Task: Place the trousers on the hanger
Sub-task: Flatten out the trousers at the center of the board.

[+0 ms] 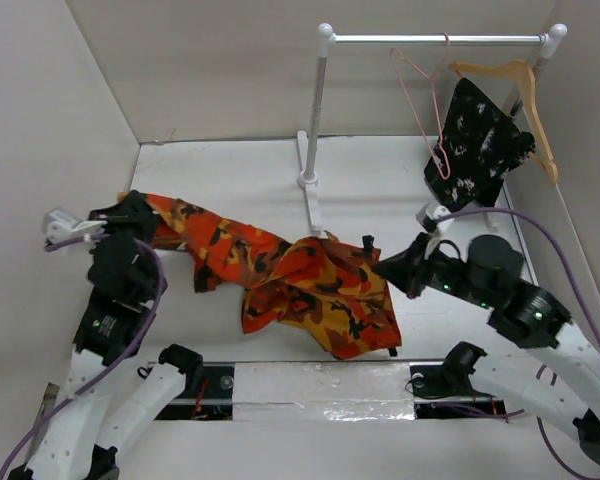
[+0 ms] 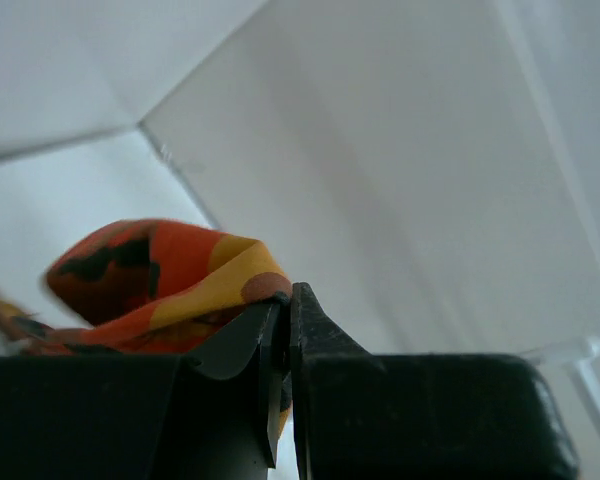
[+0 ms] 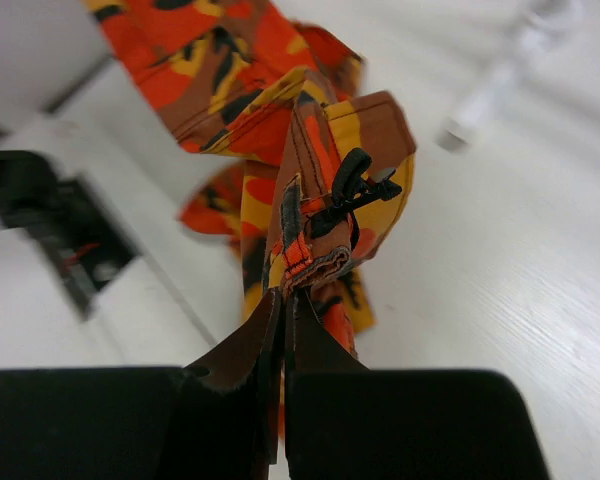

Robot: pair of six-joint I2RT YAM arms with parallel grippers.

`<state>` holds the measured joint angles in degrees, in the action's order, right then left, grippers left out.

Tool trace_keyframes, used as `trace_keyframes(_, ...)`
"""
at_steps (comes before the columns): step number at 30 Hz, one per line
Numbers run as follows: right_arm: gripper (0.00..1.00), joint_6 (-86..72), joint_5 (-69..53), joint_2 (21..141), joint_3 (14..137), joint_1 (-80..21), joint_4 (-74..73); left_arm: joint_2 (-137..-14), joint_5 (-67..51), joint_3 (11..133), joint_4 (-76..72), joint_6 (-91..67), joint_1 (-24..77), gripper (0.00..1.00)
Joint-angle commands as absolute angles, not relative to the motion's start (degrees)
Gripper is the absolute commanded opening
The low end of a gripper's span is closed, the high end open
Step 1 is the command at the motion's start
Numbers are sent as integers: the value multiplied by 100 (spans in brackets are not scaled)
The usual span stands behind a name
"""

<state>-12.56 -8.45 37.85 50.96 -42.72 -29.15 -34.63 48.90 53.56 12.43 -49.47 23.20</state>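
Trousers point(image 1: 280, 275) sag above the bench point(image 1: 380, 180), long axis left to right, one end pinched by the left hand point(image 1: 130, 213), the other by the right hand point(image 1: 377, 265), which is nearer the hanger point(image 1: 416, 108) up behind.

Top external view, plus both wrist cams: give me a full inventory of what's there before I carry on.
trousers: one, orange, red, yellow and black camouflage, held up above the middle of the table
pink hanger: one, thin wire, hooked on the rail, nothing draped on it
wooden hanger: one, light brown, at the rail's right end
black garment: one, white-speckled, hanging at the wooden hanger
rail: one, white posts with a metal bar, far side of the table
table: one, white
tape strip: one, silvery, near edge between the arm bases
left pincer: one, black, shut on the trousers' left end
right pincer: one, black, shut on the trousers' right edge
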Motion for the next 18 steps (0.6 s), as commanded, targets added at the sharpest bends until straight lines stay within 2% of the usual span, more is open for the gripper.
trace_keyframes(1,0,-1222,-1449,3289,6282,-4623,-3137,-3436,5511,6378,669,-3711,2268,0)
trace_keyframes(4,0,-1344,-1162,3094,7179,-4623,-3646,-3821,5301,7223,379,-2902,2268,0)
trace_keyframes(6,0,-1519,-311,2962,7208,-4623,-3735,-4173,5081,7680,360,-2576,2268,0)
trace_keyframes(7,0,-1564,415,2962,7094,-4623,-3753,-4592,4845,7803,395,-2514,2268,0)
trace_keyframes(12,0,-2256,2142,3225,5961,-4606,-3552,-6018,4185,7629,-113,-2189,2110,0)
trace_keyframes(13,0,-2372,2406,3252,5594,-4553,-3516,-6569,3949,7629,-245,-2241,1961,0)
trace_keyframes(14,0,-2504,2852,3278,5425,-4483,-3516,-6844,3207,7655,-333,-2320,1595,0)
trace_keyframes(16,0,-2707,3198,3200,4882,-4185,-3271,-7685,2560,7690,-753,-2399,1363,0)
trace_keyframes(18,0,-2777,3348,3164,4607,-3739,-2964,-8407,2137,8268,-783,-2207,1362,0)
